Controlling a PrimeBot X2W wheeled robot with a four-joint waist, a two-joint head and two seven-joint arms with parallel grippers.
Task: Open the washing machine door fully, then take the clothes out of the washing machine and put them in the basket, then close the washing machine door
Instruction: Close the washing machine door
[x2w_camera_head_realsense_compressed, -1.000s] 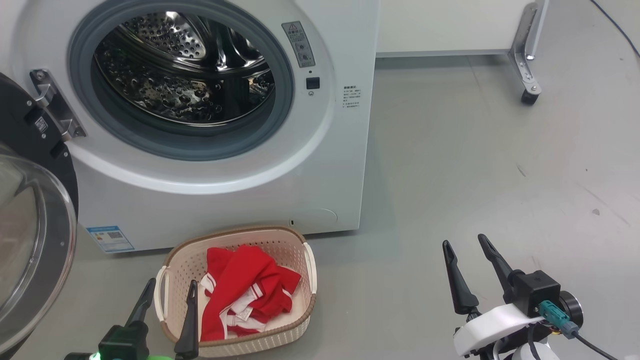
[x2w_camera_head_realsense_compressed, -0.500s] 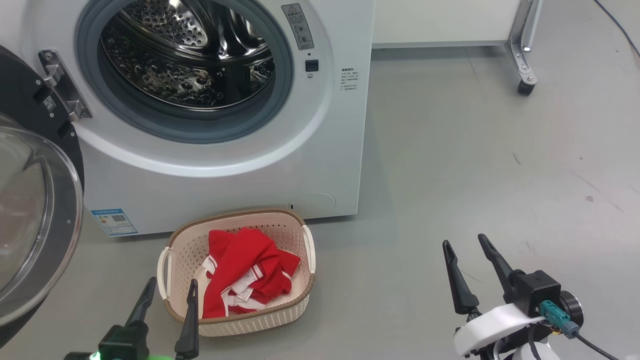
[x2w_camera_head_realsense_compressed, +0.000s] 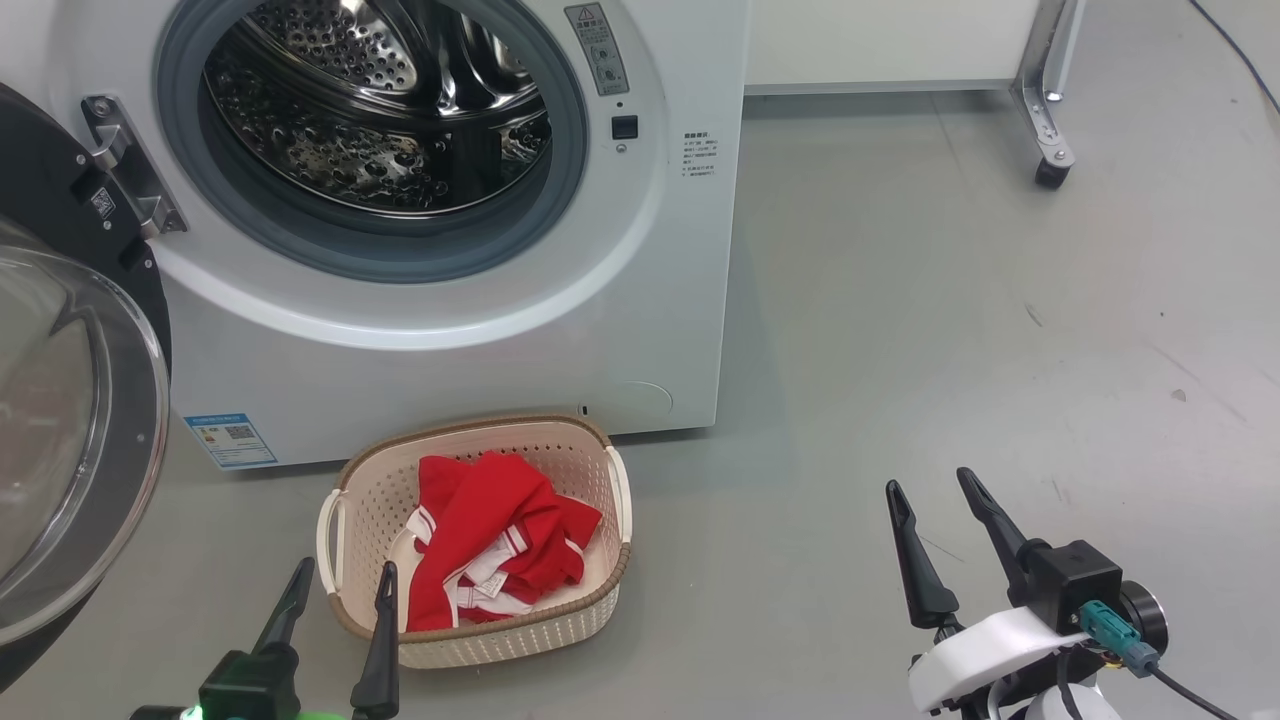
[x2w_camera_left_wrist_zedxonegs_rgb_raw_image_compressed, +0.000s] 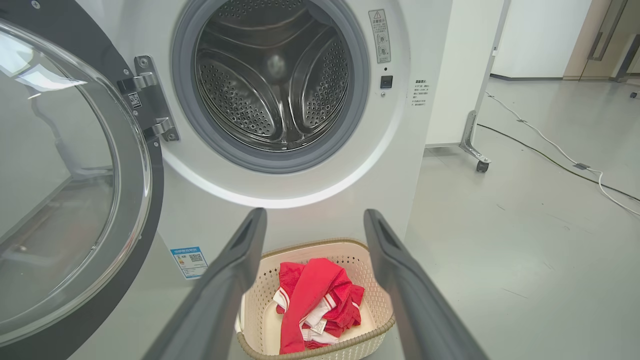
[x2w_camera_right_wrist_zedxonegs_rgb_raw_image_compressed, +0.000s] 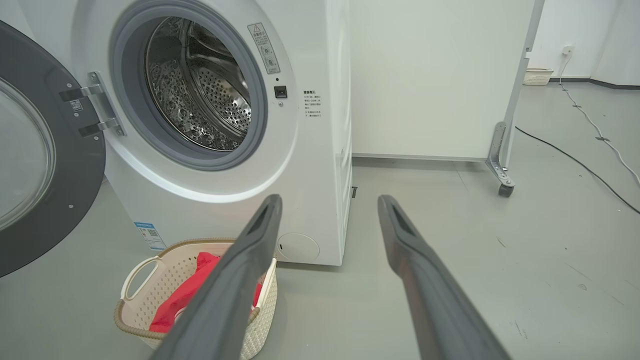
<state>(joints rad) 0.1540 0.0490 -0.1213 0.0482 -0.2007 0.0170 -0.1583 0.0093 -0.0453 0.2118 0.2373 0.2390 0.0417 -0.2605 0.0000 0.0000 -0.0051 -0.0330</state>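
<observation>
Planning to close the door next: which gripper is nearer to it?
Left. The left gripper hangs just right of the open door, by the basket; the right gripper is far off to the right, over the floor.

**Grey floor, white partition, cables at the far side**

Floor (x2w_camera_head_realsense_compressed: 950, 300) is smooth grey w/ a dull sheen, plus a few dark scuffs & specks. A white partition panel (x2w_camera_right_wrist_zedxonegs_rgb_raw_image_compressed: 430, 75) stands at the back on a metal foot bracket (x2w_camera_head_realsense_compressed: 1040, 110) w/ a small black caster (x2w_camera_head_realsense_compressed: 1047, 176). Beyond it a black cable (x2w_camera_right_wrist_zedxonegs_rgb_raw_image_compressed: 575, 161) & a white cable (x2w_camera_left_wrist_zedxonegs_rgb_raw_image_compressed: 537, 135) trail across the floor. White wall (x2w_camera_left_wrist_zedxonegs_rgb_raw_image_compressed: 540, 35) w/ dark skirting; wall socket (x2w_camera_right_wrist_zedxonegs_rgb_raw_image_compressed: 567, 49), small pale bin (x2w_camera_right_wrist_zedxonegs_rgb_raw_image_compressed: 537, 76) just below it. Beige door (x2w_camera_left_wrist_zedxonegs_rgb_raw_image_compressed: 607, 35) w/ long handle, far right. Light even, shadows soft.
</observation>
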